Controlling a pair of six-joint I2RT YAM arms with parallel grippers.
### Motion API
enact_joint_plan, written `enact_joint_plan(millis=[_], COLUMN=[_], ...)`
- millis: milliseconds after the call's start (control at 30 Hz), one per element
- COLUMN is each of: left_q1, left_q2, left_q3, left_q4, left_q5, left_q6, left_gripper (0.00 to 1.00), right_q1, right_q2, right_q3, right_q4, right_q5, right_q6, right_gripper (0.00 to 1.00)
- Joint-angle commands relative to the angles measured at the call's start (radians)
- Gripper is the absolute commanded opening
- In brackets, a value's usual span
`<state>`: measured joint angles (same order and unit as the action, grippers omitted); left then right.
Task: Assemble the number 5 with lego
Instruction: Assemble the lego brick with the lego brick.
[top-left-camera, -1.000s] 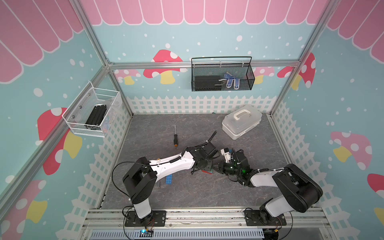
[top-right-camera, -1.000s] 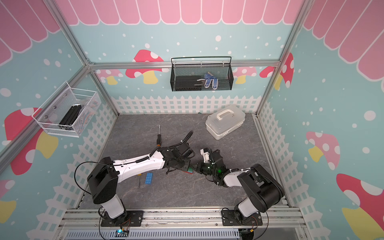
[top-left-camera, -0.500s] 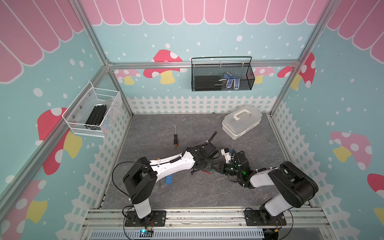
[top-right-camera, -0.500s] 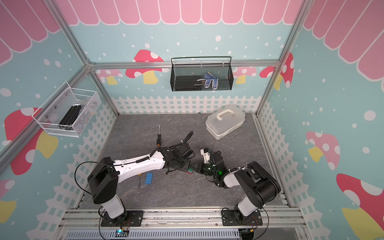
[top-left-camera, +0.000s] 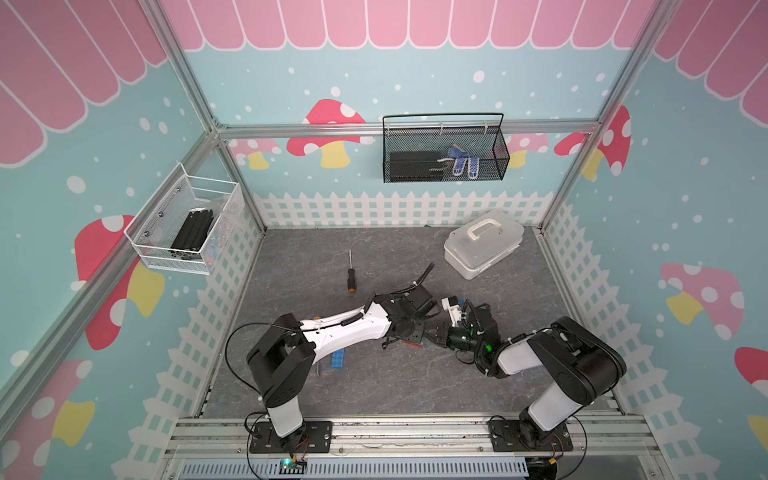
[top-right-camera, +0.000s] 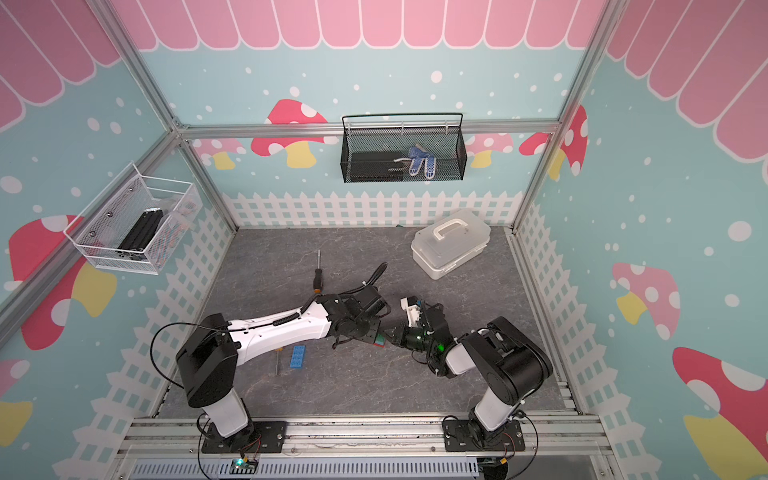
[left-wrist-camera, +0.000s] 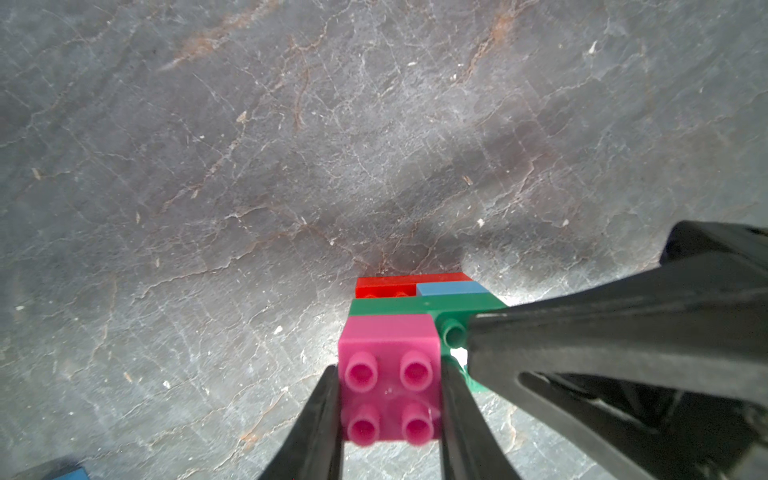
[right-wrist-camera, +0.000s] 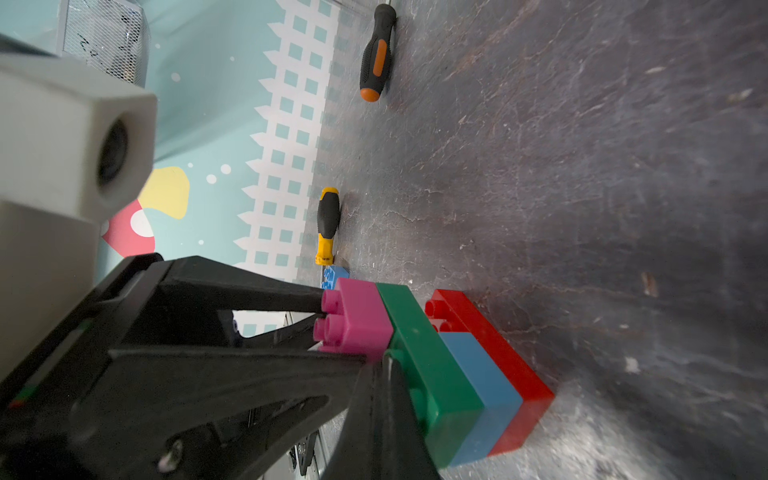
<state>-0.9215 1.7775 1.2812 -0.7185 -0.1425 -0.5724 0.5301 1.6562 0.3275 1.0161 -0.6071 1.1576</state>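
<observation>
The lego stack stands upright on the grey floor: long red brick (right-wrist-camera: 490, 345), short blue brick (right-wrist-camera: 478, 374), long green brick (right-wrist-camera: 432, 365), pink brick (right-wrist-camera: 361, 320). My left gripper (left-wrist-camera: 390, 370) is shut on the pink brick (left-wrist-camera: 388, 345), which sits on one end of the green brick (left-wrist-camera: 424, 305). My right gripper (right-wrist-camera: 382, 361) is shut with nothing in it, its tips against the green brick's studded face beside the pink brick. In both top views the arms meet at the stack (top-left-camera: 413, 343) (top-right-camera: 379, 341). A long blue brick (top-left-camera: 338, 358) lies loose beside the left arm.
A black-and-orange screwdriver (top-left-camera: 351, 277) lies behind the left arm, and a yellow-handled one (right-wrist-camera: 327, 224) lies by the loose blue brick. A white lidded box (top-left-camera: 482, 243) stands at the back right. Wire baskets (top-left-camera: 444, 153) hang on the walls.
Both grippers stay shut at the stack. The right arm's elbow has shifted slightly to the left.
</observation>
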Motion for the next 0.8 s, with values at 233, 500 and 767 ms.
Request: enact_joint_plan(millis=[233, 500, 767], left_q1=[-0.040, -0.037, -0.025], left_q2=[0.116, 0.067, 0.027], left_q3=[0.012, 0.063, 0.104], left_q4=[-0.037, -0.050, -0.066], left_q5=[0.080, 0.085, 0.092], left_q6=[0.010, 0.015, 0.023], left_gripper=[0.33, 0.50, 0.55], right_q1=[0.007, 0.006, 0.008], right_q2=[0.104, 0.102, 0.072], right_q3=[-0.036, -0.026, -0.006], right_q4=[-0.311, -0.343, -0.382], right_q5=[0.084, 0.084, 0.078], right_q6=[0.007, 0.002, -0.014], right_gripper=[0.00, 0.00, 0.00])
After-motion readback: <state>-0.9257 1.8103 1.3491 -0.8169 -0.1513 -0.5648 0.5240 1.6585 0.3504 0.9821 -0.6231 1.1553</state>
